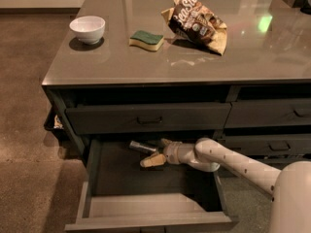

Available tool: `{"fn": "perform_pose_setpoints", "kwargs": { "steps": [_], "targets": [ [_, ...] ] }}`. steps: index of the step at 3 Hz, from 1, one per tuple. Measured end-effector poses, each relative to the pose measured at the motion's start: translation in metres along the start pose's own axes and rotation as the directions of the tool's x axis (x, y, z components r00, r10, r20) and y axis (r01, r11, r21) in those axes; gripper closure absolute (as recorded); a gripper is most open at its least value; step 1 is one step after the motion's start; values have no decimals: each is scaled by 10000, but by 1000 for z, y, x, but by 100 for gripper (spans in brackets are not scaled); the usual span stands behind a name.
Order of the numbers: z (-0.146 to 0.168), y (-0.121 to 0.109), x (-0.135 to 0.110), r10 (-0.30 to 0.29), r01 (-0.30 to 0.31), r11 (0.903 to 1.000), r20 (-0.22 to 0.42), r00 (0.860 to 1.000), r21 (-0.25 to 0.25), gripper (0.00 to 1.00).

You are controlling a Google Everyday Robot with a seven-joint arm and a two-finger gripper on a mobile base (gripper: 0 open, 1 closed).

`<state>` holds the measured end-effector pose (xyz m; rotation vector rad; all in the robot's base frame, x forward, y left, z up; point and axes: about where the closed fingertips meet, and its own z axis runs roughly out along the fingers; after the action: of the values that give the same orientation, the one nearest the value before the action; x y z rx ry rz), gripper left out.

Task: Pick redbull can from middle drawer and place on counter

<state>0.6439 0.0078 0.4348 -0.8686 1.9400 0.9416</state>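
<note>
The redbull can [140,146] lies on its side at the back of the open middle drawer [146,212], under the cabinet's overhang. My gripper [152,152] reaches into the drawer from the right on a white arm. It is open, with one beige finger [151,160] in front of the can and the other just behind the can's right end. The can's right end lies between the fingers. The counter [194,57] is the glossy grey-brown top above.
On the counter stand a white bowl [88,28] at the left, a green and yellow sponge [146,40] and a brown snack bag [198,22]. A closed handled drawer [148,118] sits directly above the open one. More handled drawers [272,113] are at the right.
</note>
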Motion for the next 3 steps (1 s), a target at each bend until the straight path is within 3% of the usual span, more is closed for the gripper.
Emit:
{"fn": "perform_pose_setpoints", "kwargs": {
  "steps": [1, 3],
  "targets": [
    [9, -1, 5, -411, 413, 9991, -192, 9990, 83, 0],
    [24, -3, 11, -817, 872, 9932, -717, 9941, 776, 0]
  ]
}}
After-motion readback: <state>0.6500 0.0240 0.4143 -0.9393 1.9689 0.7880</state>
